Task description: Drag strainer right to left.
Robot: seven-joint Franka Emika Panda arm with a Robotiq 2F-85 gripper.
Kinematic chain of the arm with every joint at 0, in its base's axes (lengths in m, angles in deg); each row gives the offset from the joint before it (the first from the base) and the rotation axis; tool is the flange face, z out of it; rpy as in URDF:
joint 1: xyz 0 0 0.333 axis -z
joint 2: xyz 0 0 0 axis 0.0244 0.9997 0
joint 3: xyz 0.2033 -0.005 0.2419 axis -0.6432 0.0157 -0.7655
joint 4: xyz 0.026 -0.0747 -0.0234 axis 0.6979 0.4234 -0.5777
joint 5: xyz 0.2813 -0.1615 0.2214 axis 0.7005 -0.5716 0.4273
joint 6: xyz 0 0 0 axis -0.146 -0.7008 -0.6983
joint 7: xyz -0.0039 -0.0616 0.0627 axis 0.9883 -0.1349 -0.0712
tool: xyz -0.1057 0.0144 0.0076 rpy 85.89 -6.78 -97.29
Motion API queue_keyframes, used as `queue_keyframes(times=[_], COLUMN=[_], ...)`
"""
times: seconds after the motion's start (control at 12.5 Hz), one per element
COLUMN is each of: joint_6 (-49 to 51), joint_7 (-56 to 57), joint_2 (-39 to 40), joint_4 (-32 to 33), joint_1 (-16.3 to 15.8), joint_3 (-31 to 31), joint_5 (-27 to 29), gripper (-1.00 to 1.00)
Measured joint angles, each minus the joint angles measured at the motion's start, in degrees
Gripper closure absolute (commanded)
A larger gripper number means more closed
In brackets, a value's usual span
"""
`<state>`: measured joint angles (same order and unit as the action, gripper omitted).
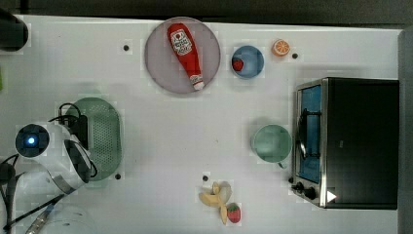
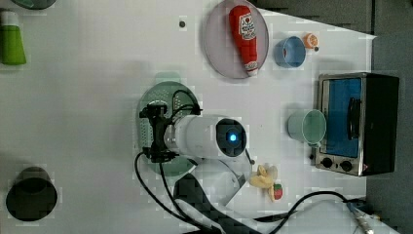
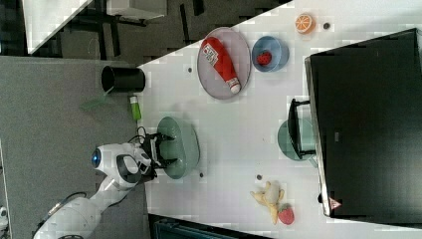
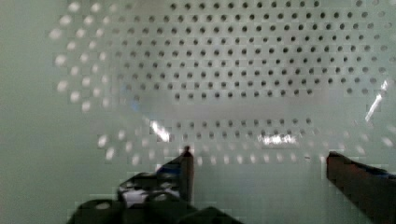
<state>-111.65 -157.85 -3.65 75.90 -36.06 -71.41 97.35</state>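
A white counter (image 1: 160, 141) seen from above holds kitchen toys. At the top view's left, a pale mint-green oval strainer (image 1: 104, 134) with a perforated bottom sits near the counter's left side, partly covered by a white robot arm (image 1: 53, 151) that reaches over it. In the wrist view the gripper (image 4: 259, 163) is down inside the strainer, its two dark fingers (image 4: 187, 165) spread wide apart with nothing between them, the perforated floor just beyond. In the right view the gripper's fingers straddle the strainer's near rim area; whether they touch the plastic cannot be told. Toward the far edge in the top view lies a round grey-pink plate (image 1: 158, 68) carrying a red ketchup bottle (image 1: 186, 53). To the plate's right in the top view is a small blue bowl (image 1: 252, 62) holding a strawberry (image 1: 237, 64), then an orange slice (image 1: 281, 47). A round mint-green cup (image 1: 271, 143) stands just beside a toaster oven (image 1: 350, 141) at the top view's right. Near the lower edge lie a peeled banana (image 1: 215, 195) and another strawberry (image 1: 234, 213).
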Motion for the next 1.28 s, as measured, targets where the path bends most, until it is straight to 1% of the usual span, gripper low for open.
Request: queue_keyframes(times=[0.16, 0.48, 0.56, 0.72, 0.96, 1.04, 1.12, 1.28], joint_6=[0.45, 2.41, 5.09, 10.41, 20.7, 22.21, 24.03, 31.22], joint_7=[0.0, -0.39, -0.39, 1.62, 12.87, 16.62, 20.06, 27.5], joint_2=[0.81, 0.7, 0.14, -1.85, -10.14, -14.66, -19.57, -29.12], joint_4=[0.0, -1.4, -1.29, -0.56, -0.11, 0.39, 0.56, -1.01], joint_1=[-1.18, -1.73, -2.52, -2.63, -2.71, -2.18, -2.29, -2.18], joint_3=[0.63, 0.18, 1.36, 3.09, 8.7, 10.66, 13.94, 20.64], joint_5=[0.01, 0.71, 0.61, 0.84, 0.57, 0.72, 0.64, 0.5], gripper=[-1.0, -1.0, -1.0, -1.0, -1.0, -1.0, -1.0, -1.0])
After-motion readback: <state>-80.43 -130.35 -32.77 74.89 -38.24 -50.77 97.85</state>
